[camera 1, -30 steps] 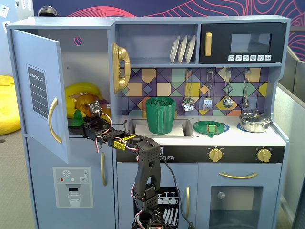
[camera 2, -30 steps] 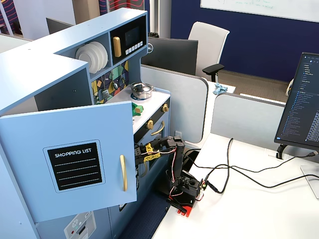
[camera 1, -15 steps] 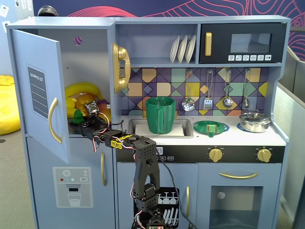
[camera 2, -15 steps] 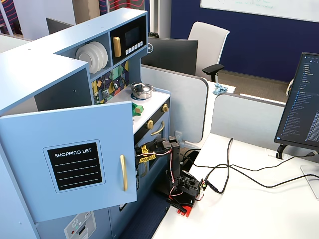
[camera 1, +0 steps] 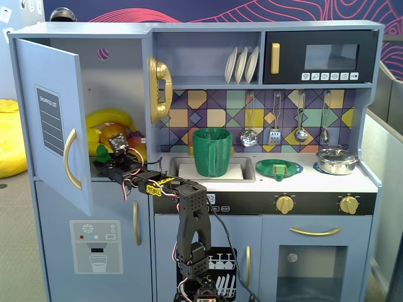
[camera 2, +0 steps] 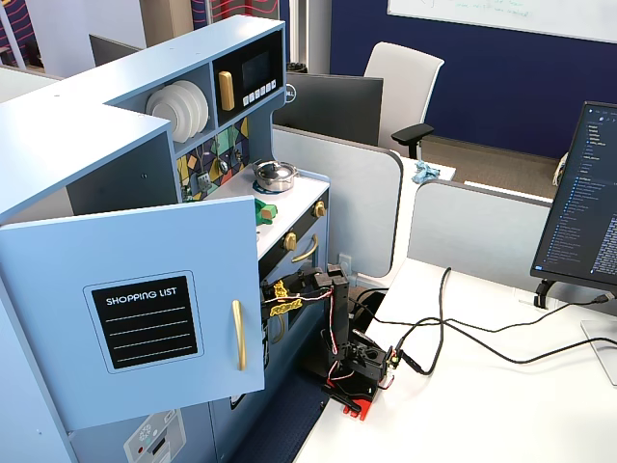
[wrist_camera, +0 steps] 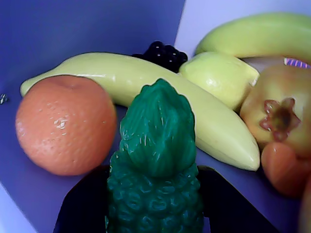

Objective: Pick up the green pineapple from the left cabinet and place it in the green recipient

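I am reaching my gripper (wrist_camera: pixel 154 204) into the left cabinet (camera 1: pixel 119 94), and in the wrist view my two dark fingers (wrist_camera: pixel 80 204) are sitting one on each side of the green pineapple (wrist_camera: pixel 155 160), hugging its bumpy body. They look clamped on it, though I cannot tell how firm the hold is, since the contact itself is hidden low in the frame. The pineapple is still inside the cabinet, crown pointing away from me, so by my judgement the grasp is about made, while the lift, the carry and the drop are all left to do.

Around it the shelf is crowded: an orange (wrist_camera: pixel 65 124) just to my left, a long banana (wrist_camera: pixel 146 97) lying across behind the crown, a lemon (wrist_camera: pixel 218 77) and dark grapes (wrist_camera: pixel 163 53) beyond that, and a reddish fruit (wrist_camera: pixel 277 116) to my right.

In a fixed view the green recipient (camera 1: pixel 212 151) is standing well off to my right in the sink, apparently empty.
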You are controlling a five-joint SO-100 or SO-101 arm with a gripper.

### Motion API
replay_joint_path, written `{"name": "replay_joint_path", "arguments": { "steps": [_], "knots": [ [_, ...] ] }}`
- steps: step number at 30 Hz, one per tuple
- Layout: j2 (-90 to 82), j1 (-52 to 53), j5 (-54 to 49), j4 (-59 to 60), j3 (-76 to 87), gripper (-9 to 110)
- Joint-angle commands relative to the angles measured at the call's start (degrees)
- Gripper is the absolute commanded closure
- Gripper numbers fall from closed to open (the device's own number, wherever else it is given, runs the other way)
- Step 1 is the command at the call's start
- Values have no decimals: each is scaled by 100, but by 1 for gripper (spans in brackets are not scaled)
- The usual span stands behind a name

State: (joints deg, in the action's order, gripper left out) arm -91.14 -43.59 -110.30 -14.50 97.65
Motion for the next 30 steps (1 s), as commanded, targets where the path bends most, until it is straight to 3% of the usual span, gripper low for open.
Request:
{"name": "replay_joint_path", "arguments": {
  "steps": [1,12,17,22,26,30],
  "knots": [
    [-1134,-97,-1081,817,79,101],
    [-4017,-308,-2145,2522,1002,101],
    [-5528,-404,-2118,3630,1213,101],
    [-6539,932,-1828,4772,1151,101],
    [-6882,2593,-896,5590,835,101],
    [-6434,4052,88,5599,404,101]
  ]
}}
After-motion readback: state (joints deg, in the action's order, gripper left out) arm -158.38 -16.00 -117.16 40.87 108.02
